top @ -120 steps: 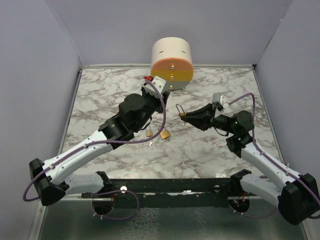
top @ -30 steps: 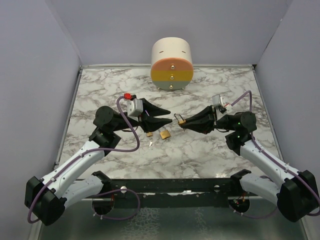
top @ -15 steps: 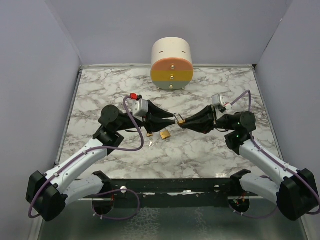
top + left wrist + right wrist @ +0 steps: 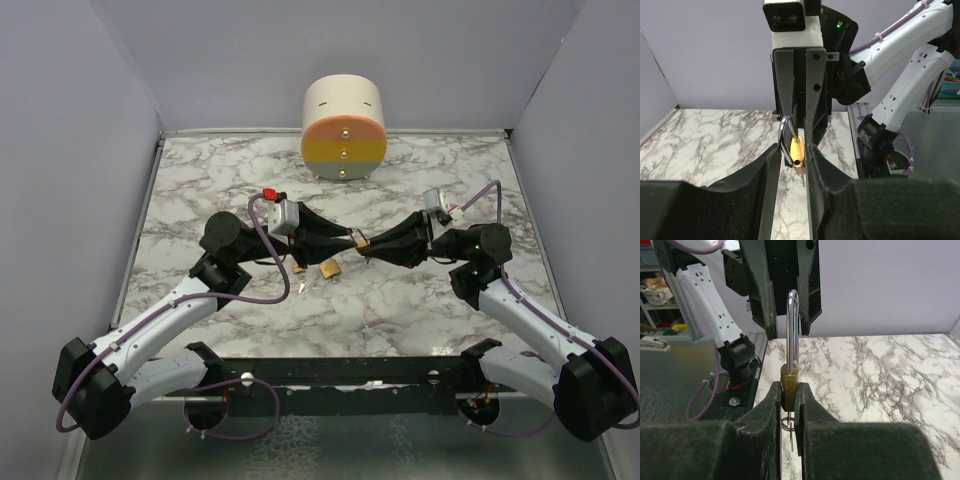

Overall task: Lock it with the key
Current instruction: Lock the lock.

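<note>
1. The drum [image 4: 344, 128] stands at the middle of the table's [image 4: 200, 180] far edge.
2. The left gripper [image 4: 346, 238] and right gripper [image 4: 364, 245] meet tip to tip above the table's middle.
3. The raised padlock [image 4: 356, 240] sits between them: body in the right gripper's fingers, shackle between the left gripper's fingers.
4. A key ring [image 4: 785, 423] hangs under that body.
5. The loose padlock [image 4: 329, 269] lies on the table, just toward the near edge from the tips.
6. A small piece [image 4: 298, 267] lies just left of it.

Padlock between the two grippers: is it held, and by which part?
The right gripper holds the padlock by its brass body, shackle toward the left gripper, whose fingers flank it without a clear grip.
</note>
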`<state>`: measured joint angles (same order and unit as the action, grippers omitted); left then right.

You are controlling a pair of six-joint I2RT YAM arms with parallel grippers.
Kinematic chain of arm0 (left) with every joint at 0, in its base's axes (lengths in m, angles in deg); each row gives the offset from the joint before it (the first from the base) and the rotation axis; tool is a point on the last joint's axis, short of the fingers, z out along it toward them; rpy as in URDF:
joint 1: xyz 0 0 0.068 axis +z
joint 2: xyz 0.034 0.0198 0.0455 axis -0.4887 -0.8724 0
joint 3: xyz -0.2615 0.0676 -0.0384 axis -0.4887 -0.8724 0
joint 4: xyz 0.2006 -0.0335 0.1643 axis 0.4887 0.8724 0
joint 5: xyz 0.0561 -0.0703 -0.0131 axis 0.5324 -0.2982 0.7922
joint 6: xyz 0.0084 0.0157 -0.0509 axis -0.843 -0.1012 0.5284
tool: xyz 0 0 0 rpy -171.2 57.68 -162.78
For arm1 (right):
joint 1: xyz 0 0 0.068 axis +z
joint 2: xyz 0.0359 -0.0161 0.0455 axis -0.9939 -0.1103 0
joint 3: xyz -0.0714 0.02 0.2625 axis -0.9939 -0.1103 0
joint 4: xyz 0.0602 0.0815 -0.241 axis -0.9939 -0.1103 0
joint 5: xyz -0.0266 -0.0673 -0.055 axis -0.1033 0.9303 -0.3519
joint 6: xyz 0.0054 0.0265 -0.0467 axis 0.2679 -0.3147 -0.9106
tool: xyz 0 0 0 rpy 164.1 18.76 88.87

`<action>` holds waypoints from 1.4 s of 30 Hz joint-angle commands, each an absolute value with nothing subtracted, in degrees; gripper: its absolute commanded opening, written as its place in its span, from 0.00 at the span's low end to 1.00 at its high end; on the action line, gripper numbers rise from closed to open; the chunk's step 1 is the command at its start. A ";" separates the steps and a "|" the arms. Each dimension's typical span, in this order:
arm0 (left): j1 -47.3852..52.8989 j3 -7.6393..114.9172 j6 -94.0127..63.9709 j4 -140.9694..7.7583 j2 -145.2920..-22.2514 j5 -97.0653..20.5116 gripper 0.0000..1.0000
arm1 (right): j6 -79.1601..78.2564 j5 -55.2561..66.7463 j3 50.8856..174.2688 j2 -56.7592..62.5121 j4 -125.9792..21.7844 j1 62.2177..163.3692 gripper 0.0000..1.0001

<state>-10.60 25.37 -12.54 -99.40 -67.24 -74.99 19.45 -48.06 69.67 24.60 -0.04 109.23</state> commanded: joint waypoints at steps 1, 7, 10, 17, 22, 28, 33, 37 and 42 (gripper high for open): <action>-10.83 26.30 -12.67 -102.09 -66.59 -72.11 0.29 | 18.65 -48.49 70.03 25.37 0.38 109.67 0.02; -10.93 26.42 -13.21 -102.21 -66.13 -70.96 0.26 | 18.52 -48.40 70.05 25.53 0.08 109.70 0.02; -10.83 26.45 -13.24 -102.21 -66.35 -70.95 0.18 | 18.53 -48.40 70.14 25.59 0.05 109.74 0.02; -11.05 26.80 -12.53 -102.27 -67.04 -71.00 0.00 | 17.61 -47.43 70.03 26.16 -0.78 109.76 0.02; -11.54 27.17 -11.04 -102.54 -67.40 -70.42 0.00 | 17.08 -45.13 69.67 27.07 -1.10 109.75 0.02; -12.26 27.08 -9.38 -102.54 -68.14 -68.78 0.00 | 15.69 -39.75 69.10 29.19 -2.20 109.86 0.02; -13.29 26.82 -9.21 -102.73 -68.81 -68.31 0.00 | 14.92 -37.31 69.20 30.00 -3.68 109.85 0.02; -14.25 26.84 -9.07 -102.88 -69.14 -68.79 0.00 | 14.68 -36.10 69.03 30.36 -4.26 109.86 0.02; -14.86 26.43 -9.06 -102.84 -69.28 -68.97 0.00 | 14.71 -35.74 68.98 30.84 -4.13 109.86 0.02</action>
